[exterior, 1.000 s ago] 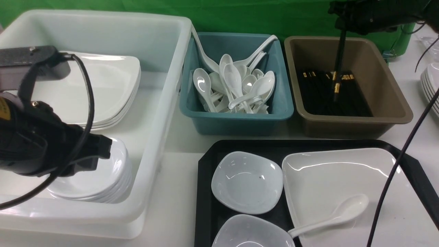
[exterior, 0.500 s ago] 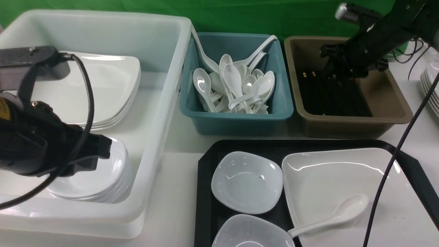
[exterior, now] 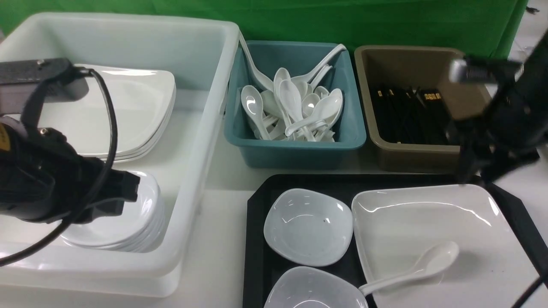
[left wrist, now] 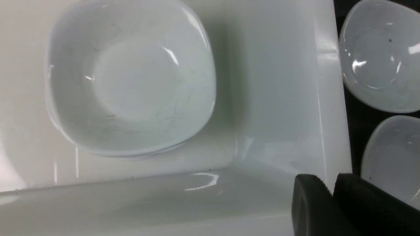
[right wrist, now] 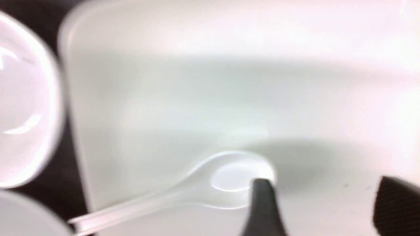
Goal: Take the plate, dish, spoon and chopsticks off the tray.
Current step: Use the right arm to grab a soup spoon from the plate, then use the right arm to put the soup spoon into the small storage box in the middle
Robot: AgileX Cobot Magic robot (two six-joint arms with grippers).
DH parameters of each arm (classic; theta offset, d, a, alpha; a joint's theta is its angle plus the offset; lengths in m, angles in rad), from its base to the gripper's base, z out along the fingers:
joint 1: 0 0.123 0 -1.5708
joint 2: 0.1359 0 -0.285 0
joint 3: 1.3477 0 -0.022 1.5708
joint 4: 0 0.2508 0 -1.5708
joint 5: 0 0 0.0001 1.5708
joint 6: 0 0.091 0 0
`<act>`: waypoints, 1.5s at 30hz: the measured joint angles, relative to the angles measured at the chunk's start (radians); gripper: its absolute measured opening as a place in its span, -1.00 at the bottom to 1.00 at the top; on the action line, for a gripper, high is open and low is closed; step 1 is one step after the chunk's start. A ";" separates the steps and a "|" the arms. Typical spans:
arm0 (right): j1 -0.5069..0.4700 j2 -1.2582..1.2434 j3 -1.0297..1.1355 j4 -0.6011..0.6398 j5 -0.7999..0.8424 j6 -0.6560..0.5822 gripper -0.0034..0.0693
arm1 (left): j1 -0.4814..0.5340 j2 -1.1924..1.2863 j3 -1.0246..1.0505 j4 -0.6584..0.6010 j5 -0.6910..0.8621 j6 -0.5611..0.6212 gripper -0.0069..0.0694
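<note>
The black tray (exterior: 257,201) holds the large white plate (exterior: 428,218), with the white spoon (exterior: 411,273) lying in it, and two small dishes (exterior: 308,226) (exterior: 314,288). No chopsticks are on the tray; black chopsticks (exterior: 406,115) lie in the brown bin. My right gripper (exterior: 471,175) is open and empty above the plate's far right corner. In the right wrist view its fingers (right wrist: 325,196) hang over the plate (right wrist: 197,98), next to the spoon's bowl (right wrist: 229,178). My left gripper (left wrist: 331,190) is shut and empty over the white tub's near wall.
A big white tub (exterior: 201,128) at the left holds stacked plates (exterior: 128,111) and stacked small dishes (exterior: 128,222). A teal bin (exterior: 295,149) full of spoons and the brown bin (exterior: 411,158) stand behind the tray. More plates are stacked at the far right.
My right gripper let the chopsticks go in the brown bin, then swung down and nearer, to the plate's far right corner. My left arm has not moved.
</note>
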 joint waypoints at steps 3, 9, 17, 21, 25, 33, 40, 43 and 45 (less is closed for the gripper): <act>0.001 -0.009 0.137 0.013 -0.142 0.026 0.66 | 0.000 0.000 0.000 -0.016 0.000 0.018 -0.59; 0.002 0.029 0.243 0.122 -0.300 0.001 0.68 | 0.000 0.000 0.000 -0.025 -0.004 0.023 -0.59; 0.009 0.059 0.244 0.179 -0.345 -0.072 0.15 | 0.000 0.000 0.000 -0.028 -0.012 0.025 -0.59; 0.010 0.054 0.239 0.194 -0.354 -0.094 -0.50 | 0.000 0.000 0.000 -0.028 -0.012 0.026 -0.59; 0.010 -0.017 0.201 0.213 -0.329 -0.096 -0.56 | 0.000 0.000 0.000 -0.029 -0.012 0.038 -0.59; 0.070 -0.051 -0.092 0.359 -0.432 -0.139 -0.56 | 0.000 0.000 0.000 -0.031 -0.015 0.041 -0.59; 0.169 0.238 -0.533 0.380 -0.442 -0.120 -0.51 | 0.000 0.000 0.000 -0.035 -0.019 0.042 -0.59; 0.181 0.344 -0.650 0.381 -0.429 -0.098 -0.30 | 0.000 0.000 0.000 -0.035 -0.014 0.049 -0.59; 0.184 0.421 -0.732 0.377 -0.372 -0.071 0.03 | 0.000 0.000 0.000 -0.040 -0.012 0.062 -0.59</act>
